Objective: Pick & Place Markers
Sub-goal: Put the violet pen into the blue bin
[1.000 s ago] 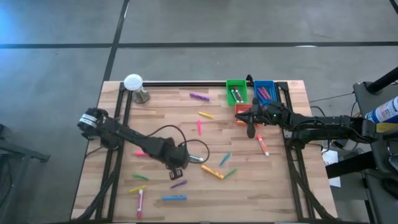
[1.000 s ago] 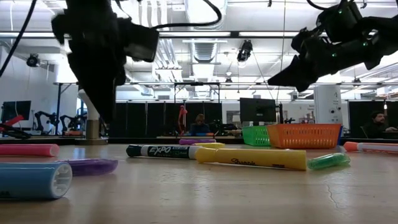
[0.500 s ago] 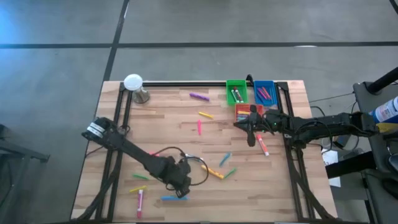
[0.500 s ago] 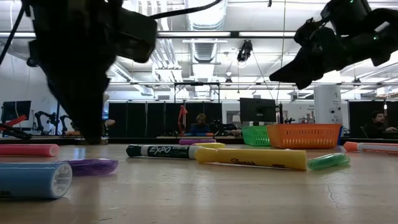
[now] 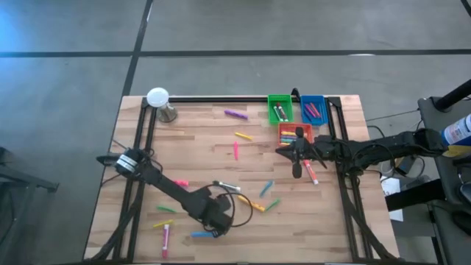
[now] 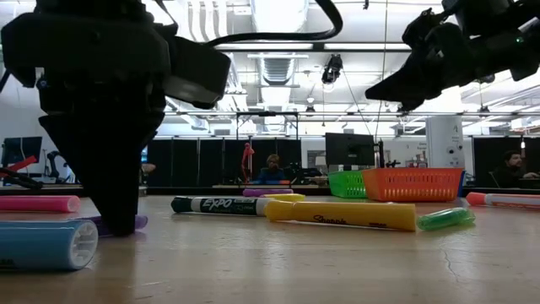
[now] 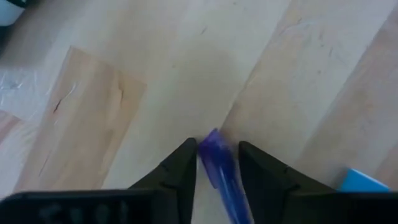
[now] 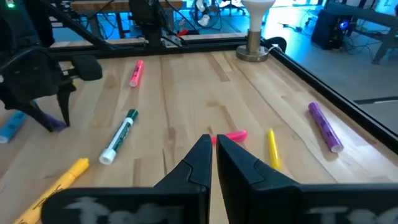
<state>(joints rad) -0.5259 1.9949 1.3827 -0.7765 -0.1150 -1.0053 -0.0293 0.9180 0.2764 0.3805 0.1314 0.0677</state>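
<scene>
Several markers lie scattered flat on the wooden table (image 5: pixel 199 147). My left gripper (image 5: pixel 213 221) points down near the front edge, open, its fingers standing on either side of a purple marker (image 7: pixel 217 165), which also shows in the low view (image 6: pixel 139 222). A blue marker (image 5: pixel 200 235) lies just beside it. My right gripper (image 5: pixel 296 165) hangs shut and empty above the table next to the orange-red bin (image 5: pixel 288 134); a red-and-white marker (image 5: pixel 311 171) lies below it. My left gripper comes from above with its fingers (image 7: pixel 183 165) across the purple marker's end (image 7: pixel 211 146). The marker lies flat on the table. Whether the fingers touch it, I cannot tell.
A green bin (image 5: pixel 280 109) and a blue bin (image 5: pixel 313 109) with markers stand at the far right. A white-topped stand (image 5: pixel 159 101) is at the far left corner. A black-capped Expo marker (image 5: pixel 227 186) and an orange-yellow one (image 5: pixel 255 205) lie mid-table.
My left gripper has gone toward the table's near edge and down, and now stands over the purple marker with its tips at the table. My right arm has swung a little toward the near edge, still shut and above the table.
</scene>
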